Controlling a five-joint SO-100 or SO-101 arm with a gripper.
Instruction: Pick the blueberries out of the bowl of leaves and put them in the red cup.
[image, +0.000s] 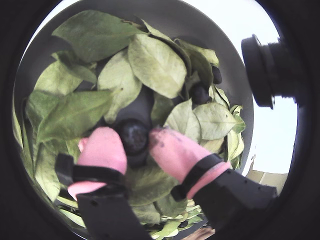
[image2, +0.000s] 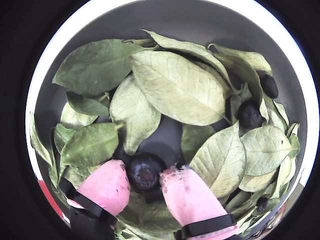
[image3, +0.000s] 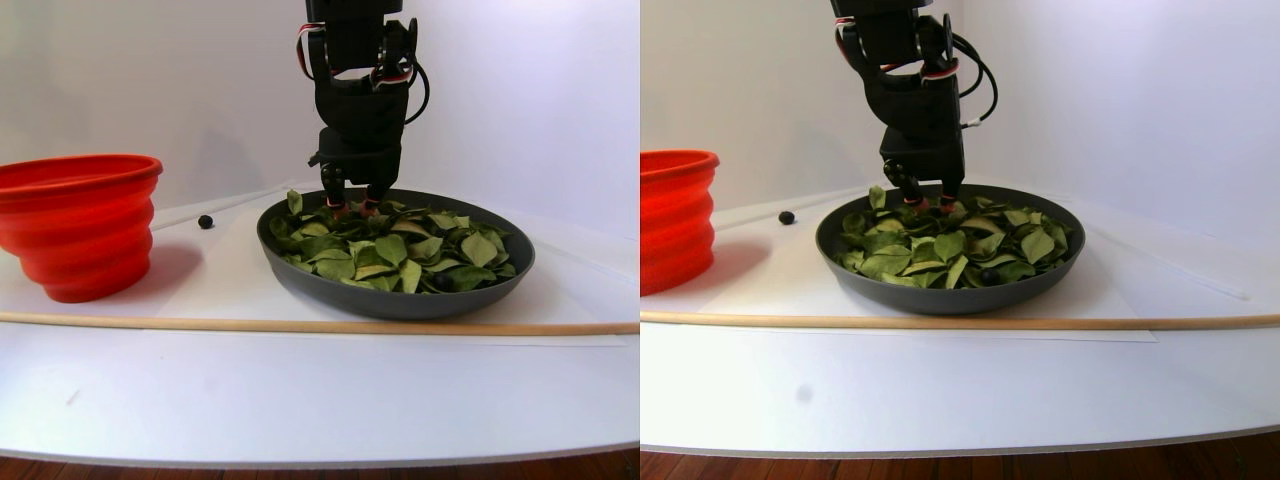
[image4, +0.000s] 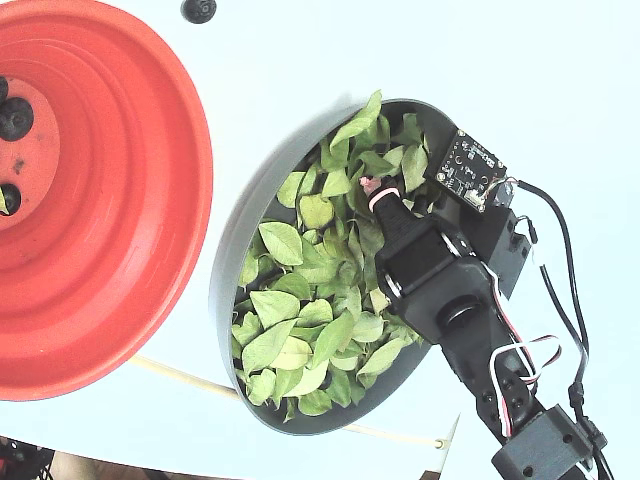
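Note:
A dark blueberry (image: 132, 135) (image2: 144, 171) lies among green leaves (image2: 175, 85) in the grey bowl (image3: 400, 305) (image4: 222, 290). My gripper (image: 132, 139) (image2: 145, 176) (image3: 350, 206) is down in the bowl's far side. Its pink fingertips (image2: 107, 185) press against both sides of that berry. Two more blueberries (image2: 249, 114) (image: 200, 93) sit half under leaves near the rim. The red cup (image3: 80, 225) (image4: 120, 200) stands beside the bowl, and dark berries (image4: 15, 118) lie on its flat bottom.
One loose blueberry (image3: 205, 221) (image4: 198, 10) lies on the white table behind the cup and bowl. A thin wooden stick (image3: 300, 325) runs along the table in front of both. The arm's body (image4: 450, 290) hangs over the bowl's edge.

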